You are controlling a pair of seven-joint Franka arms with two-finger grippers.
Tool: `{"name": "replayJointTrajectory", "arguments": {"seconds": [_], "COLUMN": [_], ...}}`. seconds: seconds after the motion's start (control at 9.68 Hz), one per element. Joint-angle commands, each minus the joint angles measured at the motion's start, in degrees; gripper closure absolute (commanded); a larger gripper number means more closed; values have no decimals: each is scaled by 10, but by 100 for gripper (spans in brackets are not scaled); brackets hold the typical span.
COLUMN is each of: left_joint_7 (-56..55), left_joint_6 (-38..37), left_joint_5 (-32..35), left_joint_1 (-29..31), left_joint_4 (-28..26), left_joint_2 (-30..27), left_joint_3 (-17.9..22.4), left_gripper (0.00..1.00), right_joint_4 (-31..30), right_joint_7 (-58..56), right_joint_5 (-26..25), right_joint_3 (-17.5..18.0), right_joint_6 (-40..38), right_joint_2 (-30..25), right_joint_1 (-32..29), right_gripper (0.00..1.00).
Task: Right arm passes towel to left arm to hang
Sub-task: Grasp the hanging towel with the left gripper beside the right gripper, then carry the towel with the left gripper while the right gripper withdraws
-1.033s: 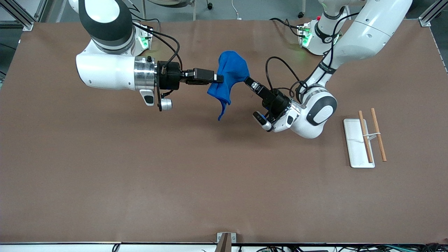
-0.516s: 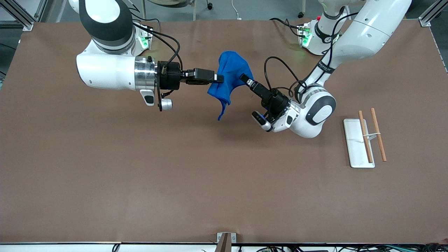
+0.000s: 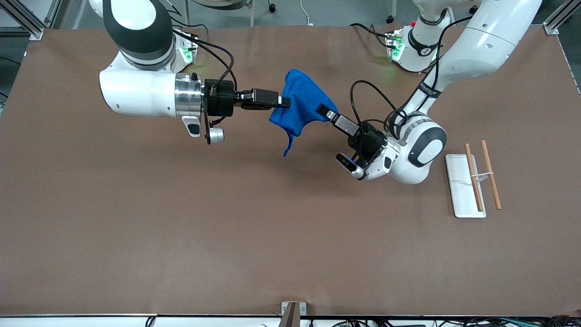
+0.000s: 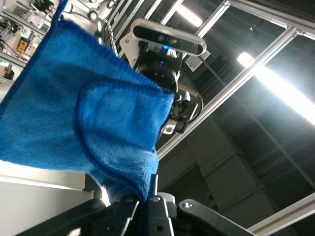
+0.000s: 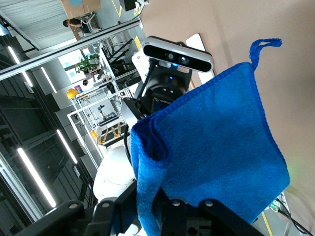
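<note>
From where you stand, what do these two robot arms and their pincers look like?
Both arms are glossy white rounded shells with black bands at the joints. The right gripper and the left gripper are black, blocky and two-fingered, each behind a silver or black wrist ring. Loose black cables loop along them. Green lights glow at the bases.

A robotics lab, two white arms standing at a brown table [image 3: 136, 227], aluminium frame beams [image 4: 256, 69] crossing overhead, ceiling strip lights [image 5: 37, 169] shining, equipment shelves [image 5: 106, 110] standing nearby

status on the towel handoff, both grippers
Right gripper shut on the bright blue fuzzy microfibre towel, held up over the brown table. Left gripper shut on the towel's other edge. Nothing in the way.
</note>
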Motion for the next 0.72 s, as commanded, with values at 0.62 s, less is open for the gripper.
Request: {"name": "replayJointTrajectory", "arguments": {"seconds": [0.62], "left_joint_7": [-214], "left_joint_6": [73], "left_joint_5": [387], "left_joint_1": [75], "left_joint_4": [179], "left_joint_2": [-81], "left_joint_3": [62], "left_gripper": [100], "right_joint_4": [-12], "right_joint_7": [28], "right_joint_5": [-198], "right_joint_3": [-11], "right_joint_6": [21], "right_joint_2": [-11], "right_joint_1": [-89], "right_gripper": [0]}}
